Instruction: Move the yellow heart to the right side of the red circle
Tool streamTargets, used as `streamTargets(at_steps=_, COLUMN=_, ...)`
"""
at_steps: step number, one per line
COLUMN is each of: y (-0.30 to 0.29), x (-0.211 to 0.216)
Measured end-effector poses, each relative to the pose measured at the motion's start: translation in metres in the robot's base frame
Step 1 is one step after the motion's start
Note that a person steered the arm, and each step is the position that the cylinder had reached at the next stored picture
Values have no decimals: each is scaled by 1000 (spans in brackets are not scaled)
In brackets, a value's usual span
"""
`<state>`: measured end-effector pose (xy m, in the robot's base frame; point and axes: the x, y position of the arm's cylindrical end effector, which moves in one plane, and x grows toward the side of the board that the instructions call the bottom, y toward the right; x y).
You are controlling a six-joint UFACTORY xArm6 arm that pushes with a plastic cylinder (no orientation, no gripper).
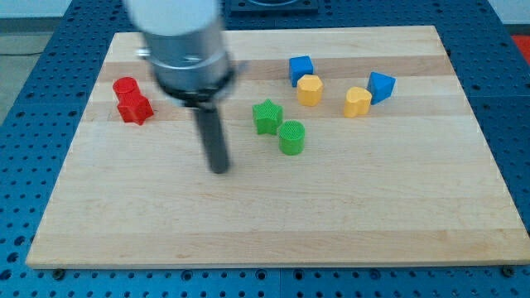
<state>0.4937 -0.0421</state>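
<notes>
The yellow heart (358, 101) lies at the view's upper right, touching a blue triangular block (381, 85). The red circle (124, 86) lies at the upper left, with a red star (135, 108) touching it just below. My tip (219, 170) rests on the board near the middle, left of centre. It touches no block. It is far to the left of and below the yellow heart, and to the right of and below the red circle.
A second yellow block, a hexagon (310, 89), sits against a blue cube (300, 68) at the upper middle. A green star (267, 116) and a green circle (291, 136) lie close together right of my tip. The wooden board (273, 232) ends on blue matting.
</notes>
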Motion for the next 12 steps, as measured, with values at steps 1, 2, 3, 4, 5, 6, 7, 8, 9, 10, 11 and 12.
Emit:
streamTargets(at_steps=1, y=103, x=-6)
streamTargets(at_steps=2, y=192, x=-42)
streamTargets(at_steps=3, y=205, x=-103)
streamTargets(at_steps=4, y=180, x=-117)
streamTargets(at_steps=5, y=127, x=-116)
streamTargets(at_steps=6, y=76, x=-111)
streamTargets(at_steps=7, y=67, x=-91)
streamTargets(at_steps=8, y=60, x=-52)
streamTargets(at_steps=9, y=31, x=-10)
streamTargets(at_steps=10, y=-18, x=11)
streamTargets(at_steps=11, y=-61, x=9)
streamTargets(at_steps=12, y=-75, x=-30)
